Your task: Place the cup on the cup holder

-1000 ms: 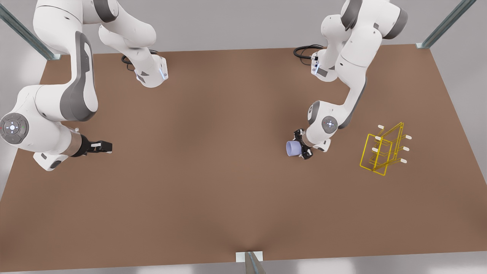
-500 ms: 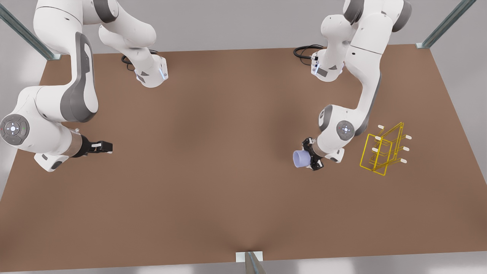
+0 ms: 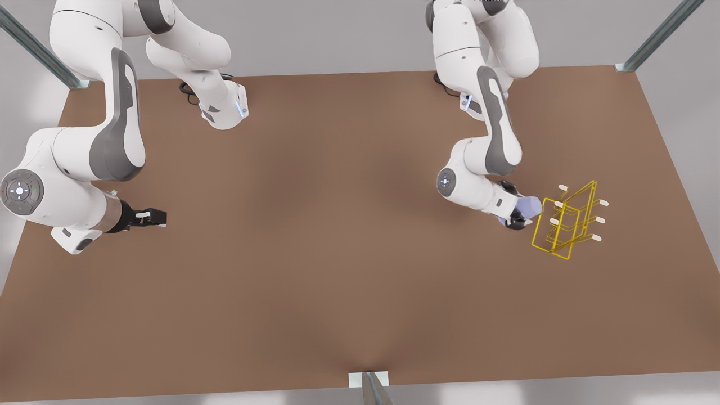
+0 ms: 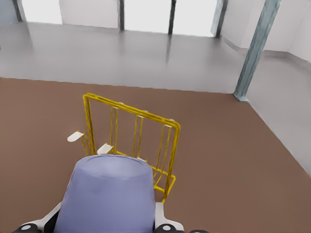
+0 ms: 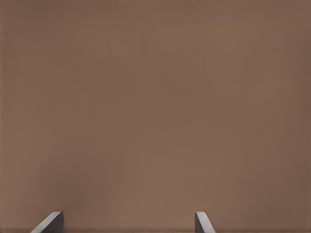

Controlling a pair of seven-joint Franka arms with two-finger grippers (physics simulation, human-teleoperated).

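While left gripper clamps cup beside cup holder, right gripper waits, fingers apart.

No readable text, label, brand or number appears on anything here (arms, cup, rack and table alike).

Lavender cup, yellow cup holder, brown table
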